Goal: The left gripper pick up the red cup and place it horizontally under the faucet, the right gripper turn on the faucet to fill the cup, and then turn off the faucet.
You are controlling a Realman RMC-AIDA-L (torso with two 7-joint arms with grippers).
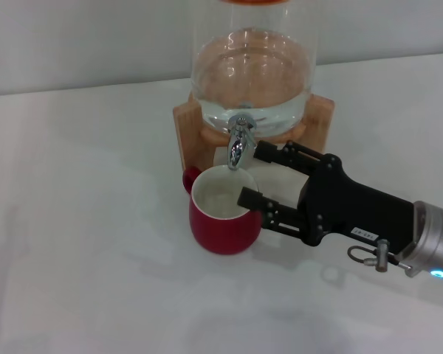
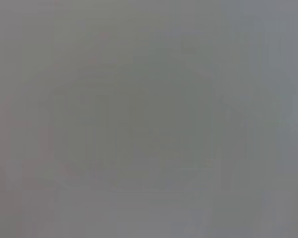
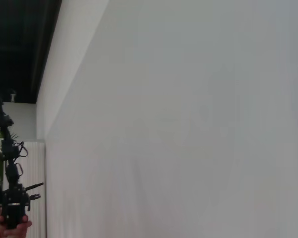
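The red cup (image 1: 221, 217) stands upright on the white table, directly below the spout of the chrome faucet (image 1: 238, 144), with its handle pointing to the back left. My right gripper (image 1: 255, 175) reaches in from the right and is open. One finger tip lies just right of the faucet and the other is at the cup's right rim, with nothing held between them. No stream of water shows at the spout. The left gripper is out of the head view, and the left wrist view shows only flat grey.
The faucet belongs to a clear glass dispenser (image 1: 251, 66) holding water, set in a wooden stand (image 1: 186, 122) at the back of the white table (image 1: 81, 243). The right wrist view shows a white surface (image 3: 188, 124), a dark background and, at the left edge, another robot arm held by a hand.
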